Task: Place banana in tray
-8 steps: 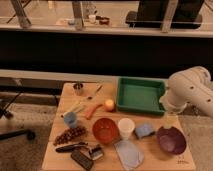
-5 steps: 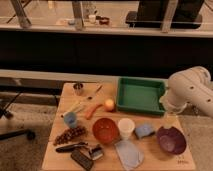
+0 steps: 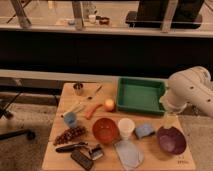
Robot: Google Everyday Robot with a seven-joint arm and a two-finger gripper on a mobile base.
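The banana point(image 3: 74, 107), small, slender and pale yellow, lies on the left part of the wooden table, just left of the orange stick point(image 3: 92, 111). The green tray point(image 3: 140, 95) stands at the back right of the table and holds nothing that I can see. My white arm point(image 3: 191, 92) comes in from the right beside the tray's right rim. The gripper point(image 3: 170, 119) hangs below it, between the tray's front right corner and the purple bowl point(image 3: 171, 140), far from the banana.
A round yellow-orange fruit point(image 3: 109, 104), red bowl point(image 3: 105, 130), white cup point(image 3: 126, 128), blue sponge point(image 3: 143, 131), blue cup point(image 3: 70, 119), grapes point(image 3: 70, 135), metal cup point(image 3: 78, 89), a cloth point(image 3: 128, 154) and dark tools point(image 3: 80, 152) lie on the table.
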